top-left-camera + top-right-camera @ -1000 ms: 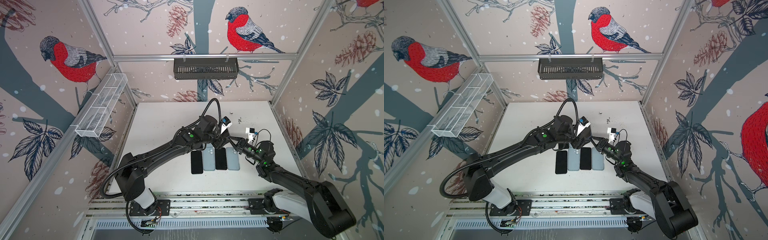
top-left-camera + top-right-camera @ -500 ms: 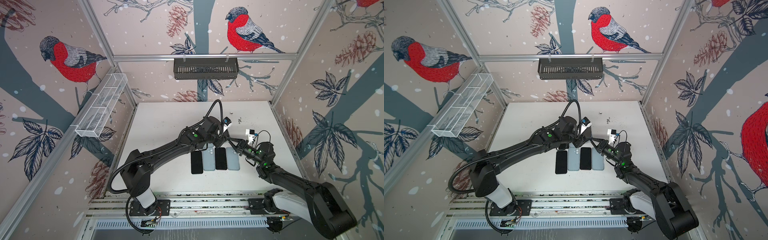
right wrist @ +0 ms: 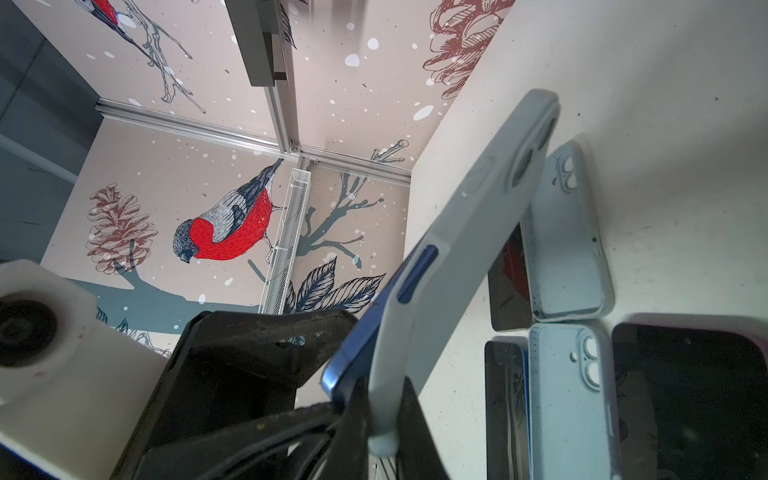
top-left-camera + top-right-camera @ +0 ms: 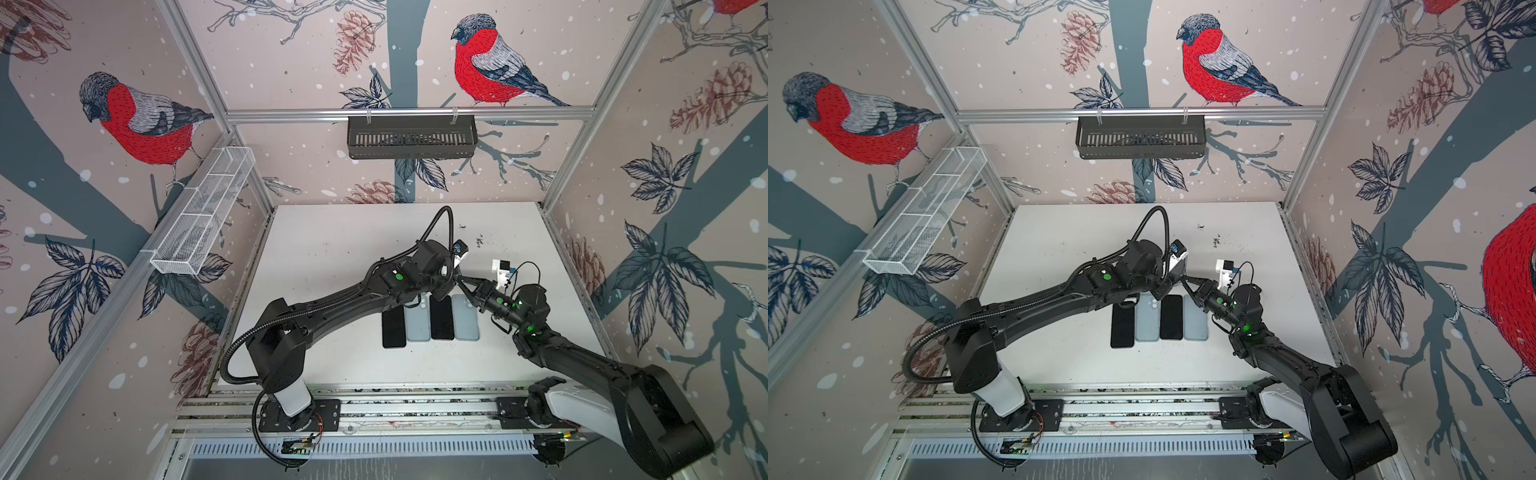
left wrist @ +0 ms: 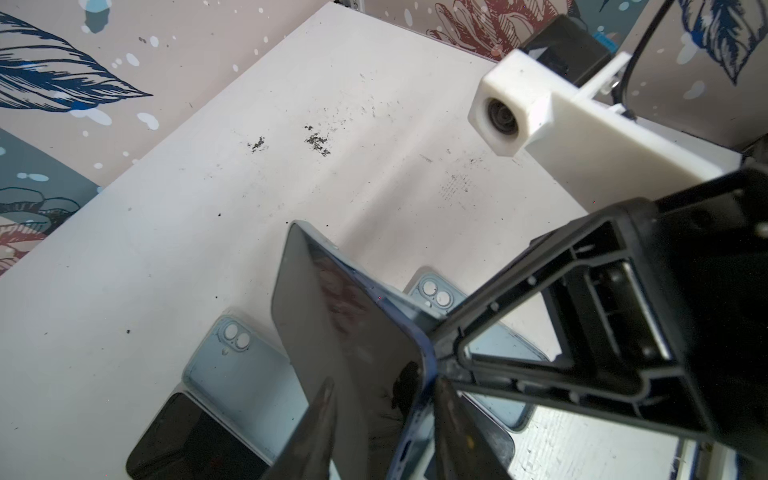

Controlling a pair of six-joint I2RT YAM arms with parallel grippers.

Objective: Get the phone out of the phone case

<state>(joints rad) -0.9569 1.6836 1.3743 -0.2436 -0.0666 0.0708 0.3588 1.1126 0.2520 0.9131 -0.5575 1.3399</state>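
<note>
Closing over the last second, the left gripper (image 5: 384, 386) now straddles one end of the phone (image 5: 332, 316); whether the jaws already pinch it cannot be told. This likely readies the pull-out (one phone corner already stands clear of the phone case (image 3: 469, 232)). The left arm reaches to the middle, wrist bent down. The right gripper (image 3: 380, 399), forearm low and angled inward, has its jaws clamped on the case's end, holding both above the worktop (image 4: 332, 249).
</note>
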